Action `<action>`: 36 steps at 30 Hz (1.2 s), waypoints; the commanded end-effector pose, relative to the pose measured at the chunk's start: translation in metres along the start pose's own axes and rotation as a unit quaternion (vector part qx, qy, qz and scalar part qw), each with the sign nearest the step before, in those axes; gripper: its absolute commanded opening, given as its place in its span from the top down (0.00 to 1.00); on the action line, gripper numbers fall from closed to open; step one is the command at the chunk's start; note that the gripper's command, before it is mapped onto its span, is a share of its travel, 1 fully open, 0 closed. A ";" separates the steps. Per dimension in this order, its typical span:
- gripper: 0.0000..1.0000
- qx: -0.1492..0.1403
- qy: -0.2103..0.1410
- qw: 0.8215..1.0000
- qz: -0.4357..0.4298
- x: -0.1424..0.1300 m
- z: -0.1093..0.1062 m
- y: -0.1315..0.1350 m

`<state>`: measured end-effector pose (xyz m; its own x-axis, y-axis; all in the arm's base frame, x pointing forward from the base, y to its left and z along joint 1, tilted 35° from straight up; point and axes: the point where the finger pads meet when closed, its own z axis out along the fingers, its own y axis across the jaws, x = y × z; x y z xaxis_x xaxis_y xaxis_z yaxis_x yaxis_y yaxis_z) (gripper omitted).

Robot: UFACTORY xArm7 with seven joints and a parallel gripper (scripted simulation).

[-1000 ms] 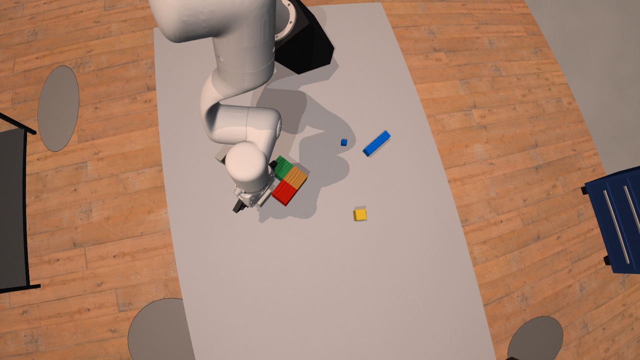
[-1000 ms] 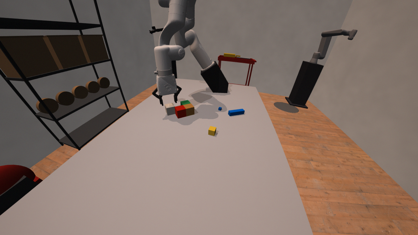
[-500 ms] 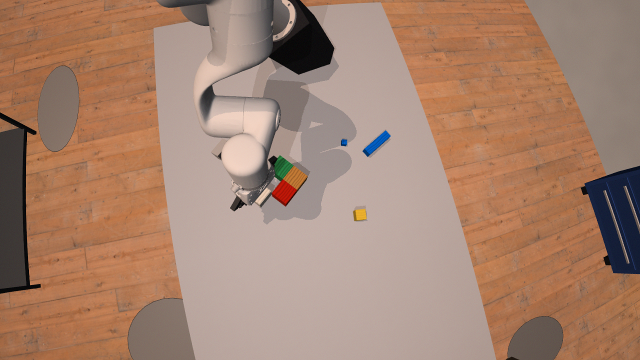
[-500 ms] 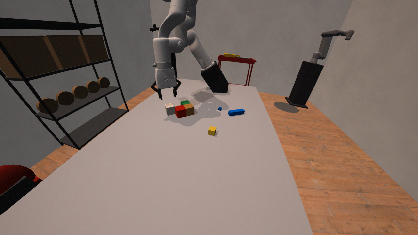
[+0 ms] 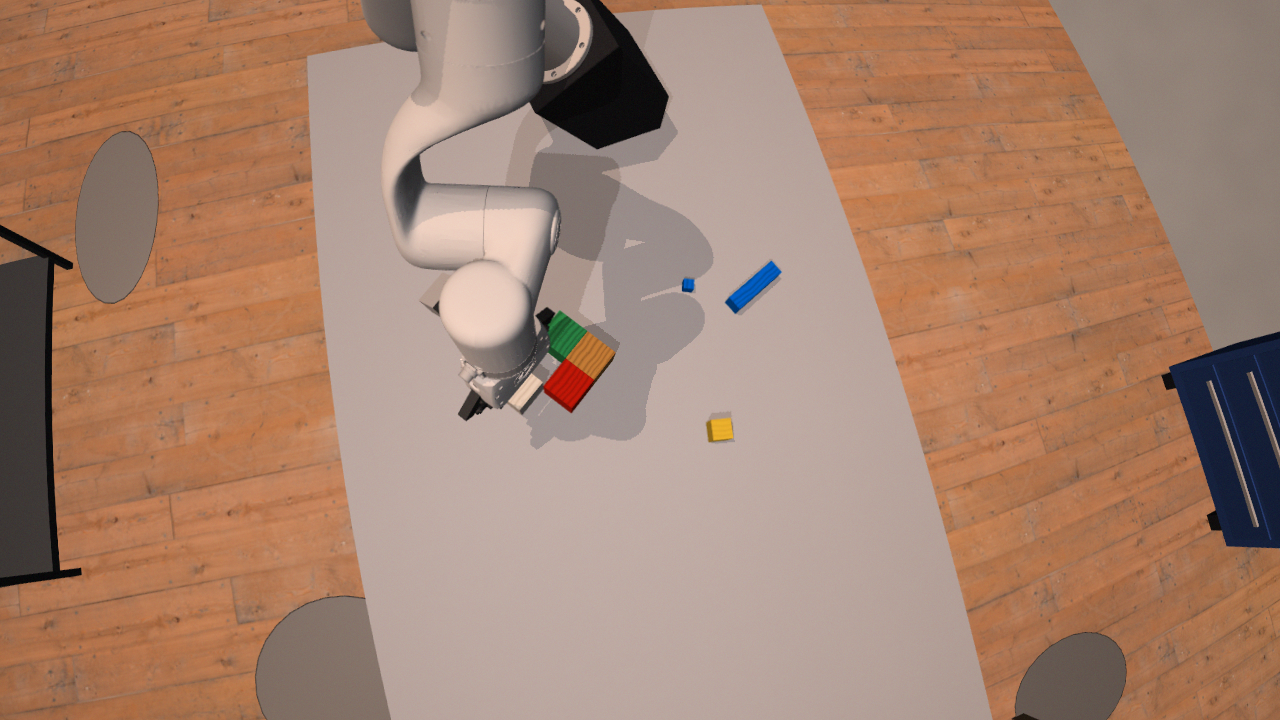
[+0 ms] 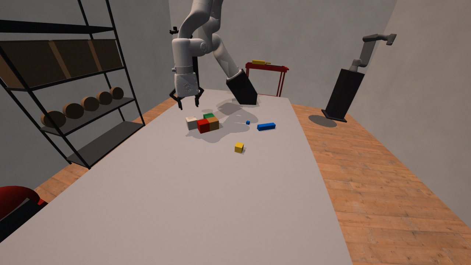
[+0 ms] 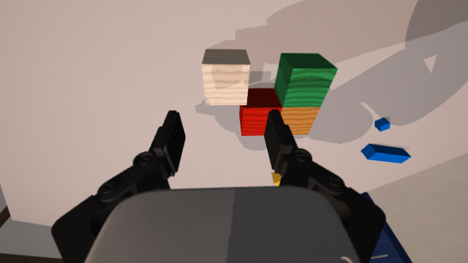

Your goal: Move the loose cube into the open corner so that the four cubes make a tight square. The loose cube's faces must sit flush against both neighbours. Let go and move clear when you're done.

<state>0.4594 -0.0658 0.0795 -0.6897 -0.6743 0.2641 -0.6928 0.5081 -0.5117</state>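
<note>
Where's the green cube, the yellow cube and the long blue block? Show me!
Green cube (image 5: 567, 335) (image 6: 208, 115) (image 7: 309, 88): top, outside and wrist views; upper face.
Yellow cube (image 5: 721, 429) (image 6: 238, 148): top and outside views; middle.
Long blue block (image 5: 753, 287) (image 6: 266, 126) (image 7: 387, 157): all three views; middle.

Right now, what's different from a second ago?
The open end effector has risen, drawing slightly back toward the arm's base. Nothing was visibly grasped or released. The white cube, the red, orange and green cubes, and the blue and yellow pieces look unmoved.
</note>
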 end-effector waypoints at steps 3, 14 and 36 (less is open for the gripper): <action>1.00 0.001 -0.001 1.000 0.000 -0.001 -0.001 -0.001; 1.00 0.001 -0.001 1.000 0.000 -0.001 -0.001 -0.001; 1.00 0.001 -0.001 1.000 0.000 -0.001 -0.001 -0.001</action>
<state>0.4593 -0.0657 0.0797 -0.6897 -0.6742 0.2641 -0.6927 0.5082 -0.5117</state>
